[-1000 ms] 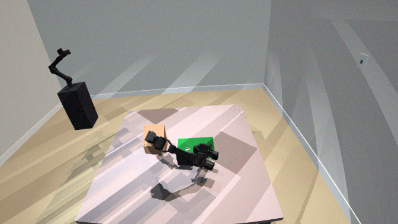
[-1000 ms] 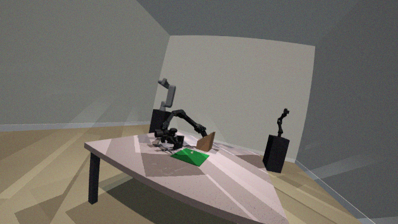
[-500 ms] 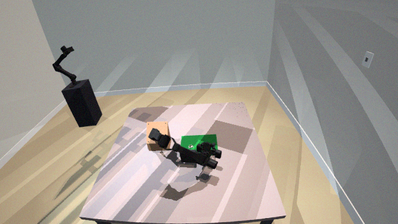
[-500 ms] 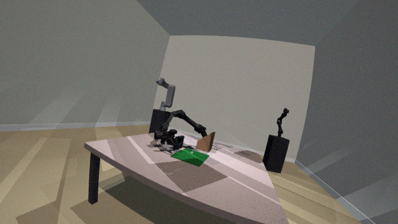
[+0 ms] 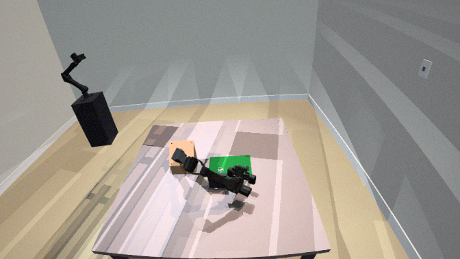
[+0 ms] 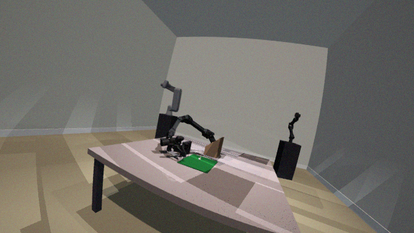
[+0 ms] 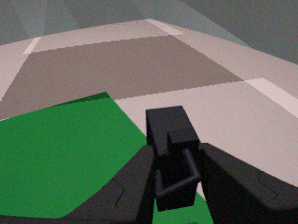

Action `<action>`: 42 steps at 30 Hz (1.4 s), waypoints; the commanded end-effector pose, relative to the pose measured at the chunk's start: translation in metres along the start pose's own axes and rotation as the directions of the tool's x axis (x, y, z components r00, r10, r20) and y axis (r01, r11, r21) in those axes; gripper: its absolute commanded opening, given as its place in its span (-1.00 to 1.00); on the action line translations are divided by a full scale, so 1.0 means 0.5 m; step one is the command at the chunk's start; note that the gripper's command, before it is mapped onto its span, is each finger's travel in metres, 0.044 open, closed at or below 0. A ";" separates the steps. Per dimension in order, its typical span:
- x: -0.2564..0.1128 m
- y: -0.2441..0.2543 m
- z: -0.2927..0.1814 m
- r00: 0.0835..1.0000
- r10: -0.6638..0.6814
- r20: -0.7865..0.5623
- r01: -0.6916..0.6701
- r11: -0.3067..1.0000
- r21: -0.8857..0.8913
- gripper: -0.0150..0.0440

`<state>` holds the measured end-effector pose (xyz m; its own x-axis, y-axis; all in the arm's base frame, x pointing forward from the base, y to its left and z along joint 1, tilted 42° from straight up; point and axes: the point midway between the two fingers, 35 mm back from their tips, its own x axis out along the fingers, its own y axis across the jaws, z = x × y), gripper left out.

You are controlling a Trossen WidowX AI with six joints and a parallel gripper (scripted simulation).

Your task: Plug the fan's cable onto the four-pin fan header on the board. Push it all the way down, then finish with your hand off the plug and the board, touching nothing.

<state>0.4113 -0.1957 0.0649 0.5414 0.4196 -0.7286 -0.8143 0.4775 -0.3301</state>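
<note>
My gripper (image 7: pixel 175 153) is shut on the black fan plug (image 7: pixel 166 121), a small block with a raised tab and a thin loop on its near side. The plug shows over the right edge of the green board (image 5: pixel 233 160) (image 6: pixel 197 164) (image 7: pixel 60 155) in the wrist view; its height above the board is hard to tell. A tiny white part (image 5: pixel 220 168) (image 6: pixel 199 158) stands on the board, too small to identify as the fan header. The header's pins and the cable cannot be made out. In the top view the arm hides the board's front right part.
A wooden block (image 5: pixel 183 146) (image 6: pixel 212 150) stands left of the board in the top view, partly under the arm. A dark box shape lies at the board's front edge, partly hidden. Beyond the table (image 5: pixel 260 226) (image 6: pixel 148 185), another arm stands on a black pedestal (image 5: pixel 94 120) (image 6: pixel 288 160).
</note>
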 end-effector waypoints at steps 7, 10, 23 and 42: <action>0.006 -0.001 -0.017 1.000 0.000 0.005 0.000 1.000 -0.003 -0.49; 0.007 -0.001 -0.021 1.000 0.000 0.005 0.000 1.000 -0.003 -0.49; 0.011 -0.001 -0.041 1.000 0.001 0.005 -0.001 1.000 -0.003 -0.49; 0.016 -0.001 -0.069 1.000 0.001 0.004 -0.001 1.000 -0.003 -0.49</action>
<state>0.4081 -0.2166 0.0416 0.5399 0.4204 -0.7292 -0.8152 0.4767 -0.3288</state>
